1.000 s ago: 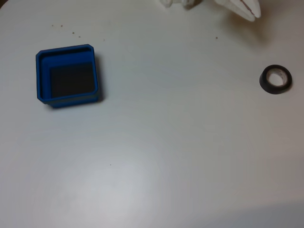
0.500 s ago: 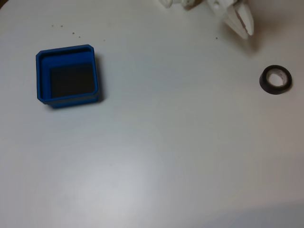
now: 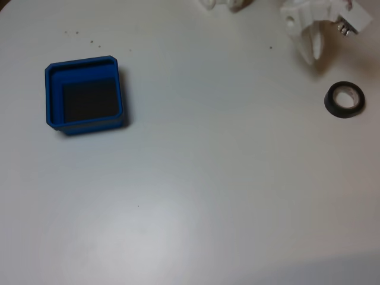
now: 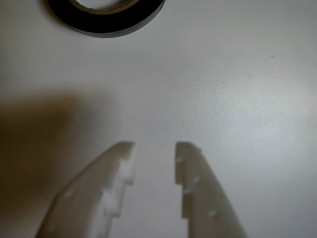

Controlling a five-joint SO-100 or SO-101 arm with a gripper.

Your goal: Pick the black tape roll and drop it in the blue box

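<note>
The black tape roll (image 3: 344, 100) lies flat on the white table at the right of the fixed view, its pale core showing. In the wrist view the tape roll (image 4: 106, 20) is cut off by the top edge, ahead and to the left of the fingers. My white gripper (image 3: 314, 54) hangs just up and left of the roll, tips pointing down, apart from it. In the wrist view the gripper (image 4: 154, 148) stands open with a small gap and nothing between its fingers. The blue box (image 3: 52, 95) sits far left, its dark bottom bare.
The white table (image 3: 208, 178) stretches wide between box and roll. White parts of the arm's base (image 3: 222, 3) poke in at the top edge. A few small dark specks (image 3: 83, 37) dot the table above the box.
The gripper has come down from the top edge and swung towards the tape roll, its tips now pointing down close to the roll. Roll and box have not moved.
</note>
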